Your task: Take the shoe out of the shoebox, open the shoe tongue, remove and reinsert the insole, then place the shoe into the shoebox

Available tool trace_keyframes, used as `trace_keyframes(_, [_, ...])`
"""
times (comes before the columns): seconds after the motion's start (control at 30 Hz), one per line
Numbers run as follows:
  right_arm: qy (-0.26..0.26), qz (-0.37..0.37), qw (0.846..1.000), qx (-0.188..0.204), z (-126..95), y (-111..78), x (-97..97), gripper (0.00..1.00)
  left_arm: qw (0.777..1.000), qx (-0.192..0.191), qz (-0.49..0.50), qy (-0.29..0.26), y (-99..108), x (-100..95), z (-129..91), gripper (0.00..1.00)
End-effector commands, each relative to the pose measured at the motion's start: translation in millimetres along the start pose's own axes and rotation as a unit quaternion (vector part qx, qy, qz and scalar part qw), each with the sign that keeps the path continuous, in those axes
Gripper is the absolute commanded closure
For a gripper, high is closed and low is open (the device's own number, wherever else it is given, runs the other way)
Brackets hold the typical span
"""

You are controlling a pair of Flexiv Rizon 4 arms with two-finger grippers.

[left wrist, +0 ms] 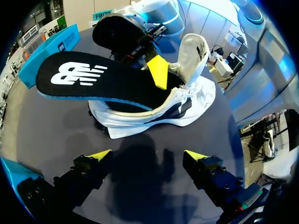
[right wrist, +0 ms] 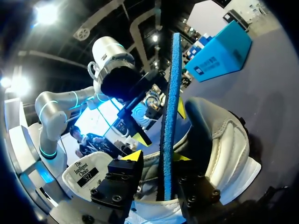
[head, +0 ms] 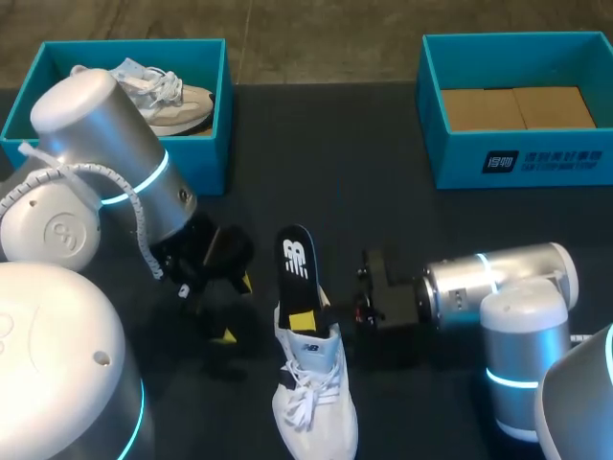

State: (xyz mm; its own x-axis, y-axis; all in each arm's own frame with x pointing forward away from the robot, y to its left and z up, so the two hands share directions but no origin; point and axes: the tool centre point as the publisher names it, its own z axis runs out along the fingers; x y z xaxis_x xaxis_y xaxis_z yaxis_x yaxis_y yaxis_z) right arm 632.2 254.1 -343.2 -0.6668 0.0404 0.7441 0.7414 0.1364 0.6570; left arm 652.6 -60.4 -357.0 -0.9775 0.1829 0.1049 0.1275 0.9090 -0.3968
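A white shoe (head: 314,388) lies on the dark table, toe toward me, its tongue (left wrist: 194,51) folded back. A black insole (head: 297,261) with a white logo and blue underside sticks out of the shoe's opening, its heel end raised. My right gripper (head: 308,321) reaches in from the right at the shoe's mouth. In the right wrist view the insole (right wrist: 170,102) stands edge-on between the right gripper's (right wrist: 157,157) fingers, with a gap on one side. My left gripper (left wrist: 148,155) hangs open beside the shoe (left wrist: 187,102), nothing between its fingers.
A teal box (head: 206,134) at the back left holds another pale shoe (head: 158,94). A second teal box (head: 536,158) at the back right shows only its cardboard floor. My left arm's large elbow covers the table's front left.
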Motion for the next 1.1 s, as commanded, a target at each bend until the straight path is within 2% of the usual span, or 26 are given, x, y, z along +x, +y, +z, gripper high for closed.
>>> trace_keyframes(0.03, [-0.003, -0.003, 1.000, 0.004, -0.8, 5.1, 2.0, 0.67, 1.000, -0.013, 0.001, -0.017, -2.9, 8.2, 2.6, 0.00])
trace_keyframes(0.33, [-0.006, -0.011, 1.000, 0.008, -1.7, 14.6, 4.1, 0.67, 0.999, -0.029, -0.007, -0.038, -5.8, 11.6, 4.4, 0.00])
trace_keyframes(0.53, [-0.005, -0.013, 1.000, 0.008, -1.4, 18.6, 1.5, 0.72, 0.999, -0.030, -0.007, -0.038, -5.8, 11.7, 4.6, 0.00])
trace_keyframes(0.67, [-0.005, -0.013, 1.000, 0.005, -2.0, 21.9, 0.3, 0.85, 0.999, -0.030, -0.007, -0.038, -5.8, 11.7, 4.6, 0.00])
trace_keyframes(0.73, [-0.004, -0.013, 1.000, 0.004, -2.1, 24.2, 0.6, 1.00, 0.999, -0.030, -0.007, -0.038, -5.8, 11.7, 4.6, 0.00])
trace_keyframes(0.93, [-0.004, -0.013, 1.000, 0.004, -1.3, 28.7, -0.7, 1.00, 0.999, -0.030, -0.007, -0.038, -5.8, 11.7, 4.6, 0.00])
trace_keyframes(1.1, [-0.002, 0.000, 1.000, 0.007, -0.5, 24.2, -7.6, 1.00, 0.999, -0.030, -0.007, -0.038, -5.8, 11.7, 4.6, 0.00])
